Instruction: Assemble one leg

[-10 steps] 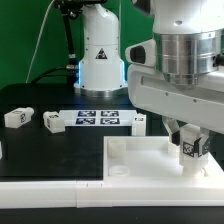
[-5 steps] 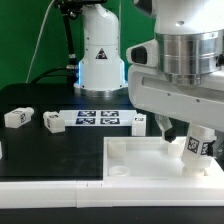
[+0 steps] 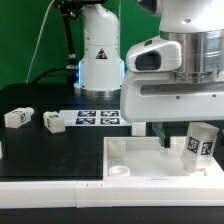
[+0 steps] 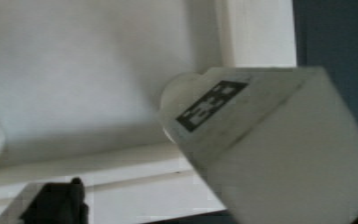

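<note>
The leg (image 3: 203, 143) is a small white blocky peg with a black-and-white tag on its face. It stands slightly tilted at the right corner of the large white tray (image 3: 135, 160). My gripper (image 3: 183, 137) hangs just above it, open, and holds nothing. One dark finger (image 3: 163, 134) shows to the exterior view's left of the leg, clear of it; the other is hidden. In the wrist view the leg (image 4: 274, 140) fills much of the picture over the tray's white floor (image 4: 87, 80), and one dark fingertip (image 4: 55, 202) stands apart from it.
Two more white pegs (image 3: 17, 117) (image 3: 53, 122) lie on the black table at the exterior view's left. A third peg (image 3: 138, 121) lies by the marker board (image 3: 98, 118). The arm's white base (image 3: 100, 50) stands behind.
The jaws have opened and let go of the leg. The hand has moved a little at the same height, and the leg now leans further toward the exterior view's right.
</note>
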Robot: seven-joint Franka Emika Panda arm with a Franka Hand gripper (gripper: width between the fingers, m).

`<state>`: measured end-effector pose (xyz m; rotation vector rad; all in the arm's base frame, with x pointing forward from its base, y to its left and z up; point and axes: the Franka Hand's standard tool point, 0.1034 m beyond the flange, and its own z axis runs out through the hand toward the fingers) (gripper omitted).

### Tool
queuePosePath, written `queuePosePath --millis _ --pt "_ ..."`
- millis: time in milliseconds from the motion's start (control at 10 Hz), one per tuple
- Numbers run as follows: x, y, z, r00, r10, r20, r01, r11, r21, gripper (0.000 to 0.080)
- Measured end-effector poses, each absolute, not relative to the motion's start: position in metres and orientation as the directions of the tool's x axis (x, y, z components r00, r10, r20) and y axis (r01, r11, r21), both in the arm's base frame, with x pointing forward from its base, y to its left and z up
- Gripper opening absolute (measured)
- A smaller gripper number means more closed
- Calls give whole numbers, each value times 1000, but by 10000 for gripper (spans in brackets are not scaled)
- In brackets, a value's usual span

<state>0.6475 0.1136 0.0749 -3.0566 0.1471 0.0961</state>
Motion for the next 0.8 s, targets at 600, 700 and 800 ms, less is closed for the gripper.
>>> queuePosePath --millis 600,700,800 --pt "648 124 74 938 345 -12 344 -937 -54 649" --pt "648 125 74 941 340 -11 338 -939 -54 649" --pt "648 125 73 941 339 -10 338 -940 -54 649"
